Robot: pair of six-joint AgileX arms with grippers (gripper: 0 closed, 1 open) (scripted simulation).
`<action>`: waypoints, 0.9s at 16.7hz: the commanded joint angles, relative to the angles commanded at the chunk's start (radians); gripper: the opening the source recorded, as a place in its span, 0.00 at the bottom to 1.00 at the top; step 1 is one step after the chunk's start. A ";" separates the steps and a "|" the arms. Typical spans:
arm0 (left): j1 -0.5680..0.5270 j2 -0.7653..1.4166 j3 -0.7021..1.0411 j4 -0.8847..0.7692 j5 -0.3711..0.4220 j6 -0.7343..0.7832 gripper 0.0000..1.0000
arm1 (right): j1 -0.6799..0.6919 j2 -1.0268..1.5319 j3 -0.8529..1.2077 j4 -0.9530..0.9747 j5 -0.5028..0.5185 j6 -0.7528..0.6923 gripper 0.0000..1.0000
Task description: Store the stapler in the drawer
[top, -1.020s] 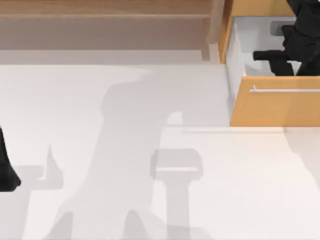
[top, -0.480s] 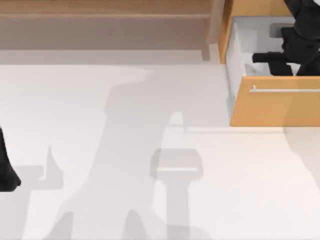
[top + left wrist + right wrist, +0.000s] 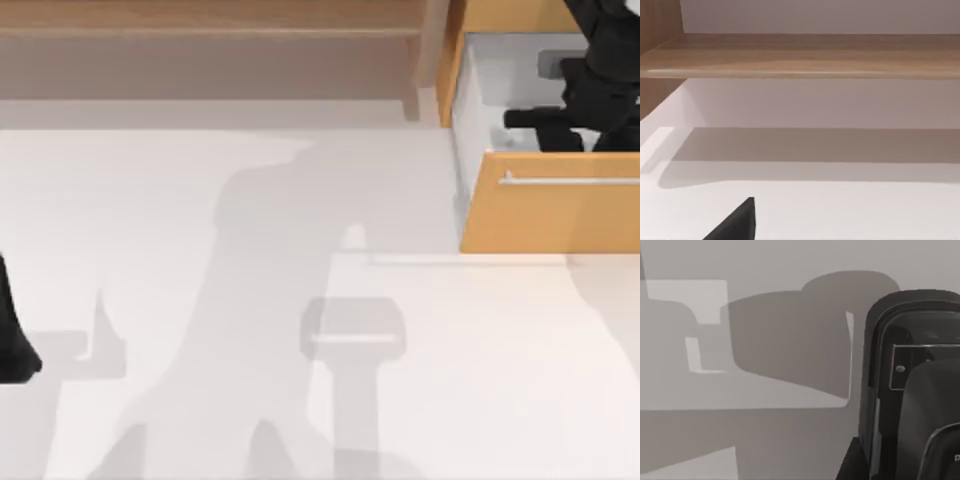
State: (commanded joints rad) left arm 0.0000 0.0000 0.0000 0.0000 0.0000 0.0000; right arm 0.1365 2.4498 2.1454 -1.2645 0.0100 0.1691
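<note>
One of our arms, the right, reaches down into the open drawer (image 3: 550,215), its gripper (image 3: 585,105) by the stapler (image 3: 530,118); we cannot tell its fingers' state. Our left arm sits at the table's left edge.

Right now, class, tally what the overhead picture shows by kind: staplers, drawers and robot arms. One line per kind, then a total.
Staplers: 1, the black stapler inside the drawer, at the right gripper.
Drawers: 1, the open drawer.
Robot arms: 2, the right over the drawer, the left arm at the table's left edge.
Total: 4
</note>
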 joint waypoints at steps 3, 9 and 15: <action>0.000 0.000 0.000 0.000 0.000 0.000 1.00 | 0.000 0.000 0.000 0.000 0.000 0.000 0.45; 0.000 0.000 0.000 0.000 0.000 0.000 1.00 | 0.000 0.000 0.000 0.000 0.000 0.000 0.90; 0.000 0.000 0.000 0.000 0.000 0.000 1.00 | 0.000 0.000 0.000 0.000 0.000 0.000 1.00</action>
State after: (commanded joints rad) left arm 0.0000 0.0000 0.0000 0.0000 0.0000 0.0000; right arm 0.1365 2.4498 2.1454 -1.2645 0.0100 0.1691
